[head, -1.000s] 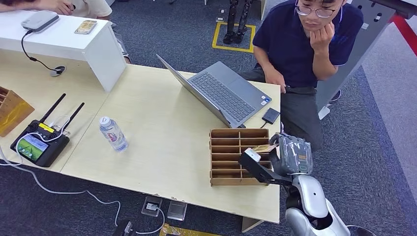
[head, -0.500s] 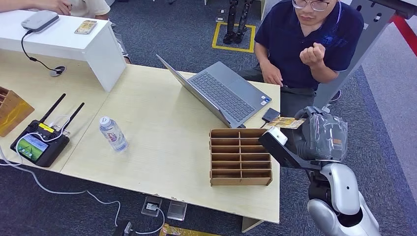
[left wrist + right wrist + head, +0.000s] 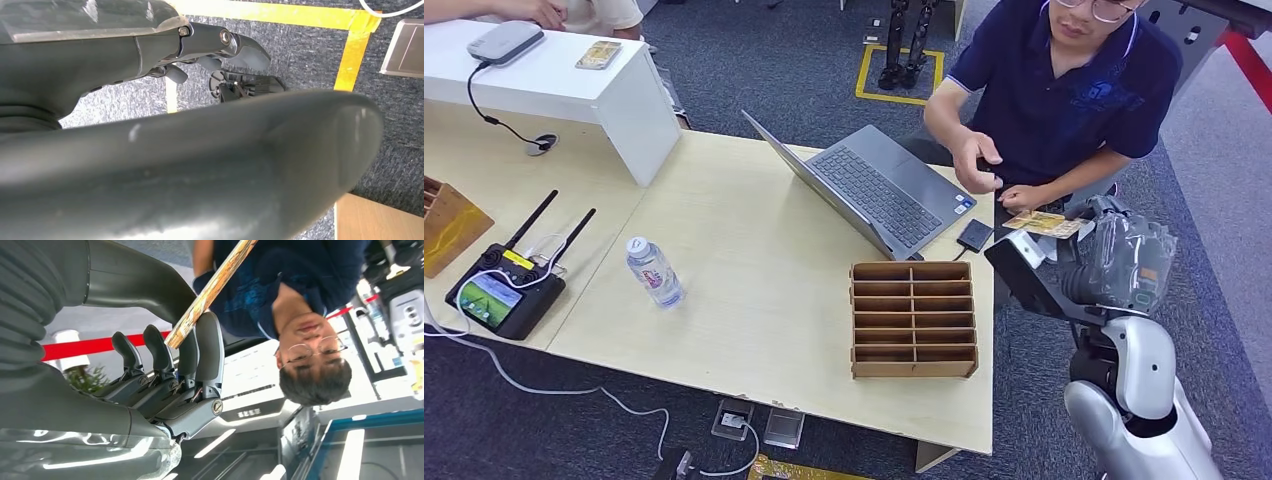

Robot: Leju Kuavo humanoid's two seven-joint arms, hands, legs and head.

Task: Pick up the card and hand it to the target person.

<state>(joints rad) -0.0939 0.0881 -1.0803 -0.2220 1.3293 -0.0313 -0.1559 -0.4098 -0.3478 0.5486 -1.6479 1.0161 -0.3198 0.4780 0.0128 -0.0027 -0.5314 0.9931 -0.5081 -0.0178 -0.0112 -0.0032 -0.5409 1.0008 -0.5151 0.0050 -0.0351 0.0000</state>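
Note:
A thin yellowish patterned card [image 3: 1044,222] lies flat in the air past the table's right edge, pinched by my right hand [image 3: 1124,260]. In the right wrist view the card [image 3: 210,290] is seen edge-on between the thumb and the dark fingers [image 3: 200,355]. The person [image 3: 1064,90] in a dark blue shirt sits just beyond it. One of his hands [image 3: 1024,197] is right by the card's far edge; whether it touches is unclear. His other hand [image 3: 976,160] hovers over the laptop corner. My left hand [image 3: 220,47] hangs low over the carpet with nothing in it.
A wooden slotted organiser [image 3: 912,318] stands at the table's near right. An open laptop [image 3: 874,190] and a small black device [image 3: 974,235] lie behind it. A water bottle [image 3: 654,272], a remote controller [image 3: 504,290] and a white riser [image 3: 554,80] are to the left.
My right hand lifted the card out of the organiser and carried it up and to the right, toward the person. He dropped his hand from his chin and reached for the card.

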